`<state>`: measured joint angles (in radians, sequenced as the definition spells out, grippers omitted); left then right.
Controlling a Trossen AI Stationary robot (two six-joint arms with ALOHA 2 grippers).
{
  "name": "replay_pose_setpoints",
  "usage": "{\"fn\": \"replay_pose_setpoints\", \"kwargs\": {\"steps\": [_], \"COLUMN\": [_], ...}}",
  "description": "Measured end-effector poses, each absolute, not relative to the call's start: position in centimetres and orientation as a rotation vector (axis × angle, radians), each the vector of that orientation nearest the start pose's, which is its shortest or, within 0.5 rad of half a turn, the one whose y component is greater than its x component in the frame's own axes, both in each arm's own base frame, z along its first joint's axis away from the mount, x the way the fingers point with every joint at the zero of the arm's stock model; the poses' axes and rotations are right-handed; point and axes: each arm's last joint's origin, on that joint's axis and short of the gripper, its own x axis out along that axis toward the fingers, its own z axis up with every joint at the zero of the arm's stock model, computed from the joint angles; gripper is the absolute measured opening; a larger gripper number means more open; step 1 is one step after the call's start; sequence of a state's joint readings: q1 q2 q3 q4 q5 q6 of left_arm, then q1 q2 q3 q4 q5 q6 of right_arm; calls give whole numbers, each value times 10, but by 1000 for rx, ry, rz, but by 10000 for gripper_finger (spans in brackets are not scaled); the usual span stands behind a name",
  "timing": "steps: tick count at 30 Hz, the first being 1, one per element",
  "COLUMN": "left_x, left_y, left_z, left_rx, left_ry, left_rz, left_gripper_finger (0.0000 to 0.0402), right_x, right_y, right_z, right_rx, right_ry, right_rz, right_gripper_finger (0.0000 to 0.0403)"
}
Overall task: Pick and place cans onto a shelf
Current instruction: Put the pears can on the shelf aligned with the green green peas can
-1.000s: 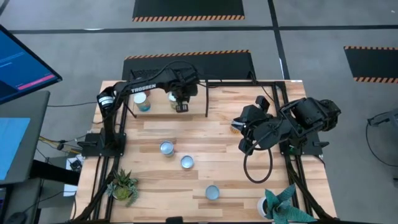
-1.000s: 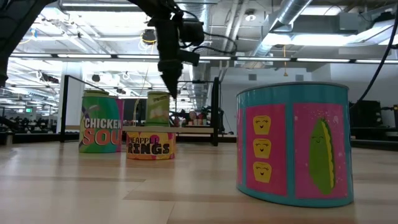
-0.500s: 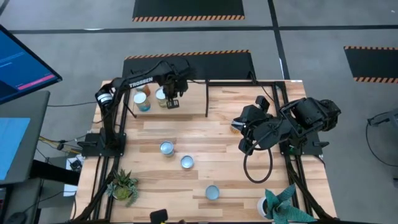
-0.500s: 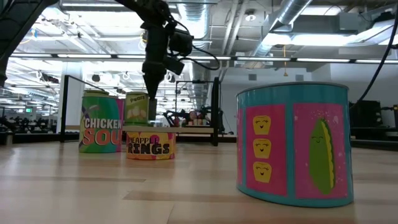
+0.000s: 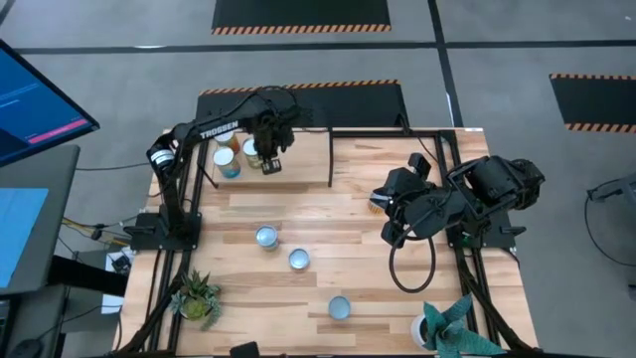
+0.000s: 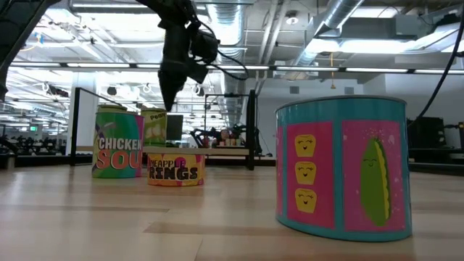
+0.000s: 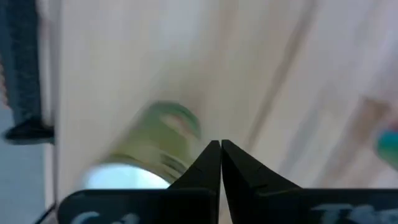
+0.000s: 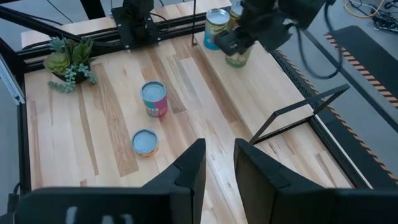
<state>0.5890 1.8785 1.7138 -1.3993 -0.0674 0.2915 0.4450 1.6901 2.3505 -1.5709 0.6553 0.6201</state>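
Note:
A green-labelled can (image 5: pixel 253 151) stands upright on the light wood shelf (image 5: pixel 303 159) at the table's far left, close to a blue-labelled can (image 5: pixel 227 162) with a pale blue top. My left gripper (image 5: pixel 268 162) is shut and points down right beside the green can, on its right side; it also shows in the low view (image 6: pixel 165 98). Four more cans (image 5: pixel 265 237) (image 5: pixel 299 260) (image 5: pixel 339 307) stand on the tabletop. My right gripper (image 8: pixel 219 168) is open and empty, folded back at the table's right. My left gripper has its shut fingers pointing down, with the outer side of one finger (image 7: pixel 202 165) against the green can's side (image 7: pixel 177 146), near its top rim. It comes at the can from the table's right. The can stands upright on the shelf.
A black frame post (image 5: pixel 331 159) rises from the shelf right of my left gripper. Potted plants stand at the near left (image 5: pixel 197 295) and near right (image 5: pixel 452 328) corners. In the low view a pineapple rings can (image 6: pixel 174 168) and a teal and pink can (image 6: pixel 341 167) stand nearest.
My left gripper, shut throughout, has moved along the shelf toward the table's left edge. The green can has slid with it, still upright, and now stands close to the blue-labelled can.

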Motion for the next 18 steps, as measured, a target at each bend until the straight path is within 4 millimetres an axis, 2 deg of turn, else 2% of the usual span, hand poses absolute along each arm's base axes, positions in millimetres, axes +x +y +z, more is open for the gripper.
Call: {"fn": "replay_pose_setpoints", "kwargs": {"steps": [4,18], "left_x": [289,278], "left_y": [190,204], "left_z": [278,279], "left_rx": [-137,-71], "left_ry": [1662,1730], "left_rz": [278,395], "left_gripper_finger": [1,1], "right_x": [246,243], "right_y": [98,104], "right_z": [492,492], "right_rx": [110,108], "right_ry": [675,674], "right_rz": [-419,-397], "right_gripper_finger": [106,106]}}
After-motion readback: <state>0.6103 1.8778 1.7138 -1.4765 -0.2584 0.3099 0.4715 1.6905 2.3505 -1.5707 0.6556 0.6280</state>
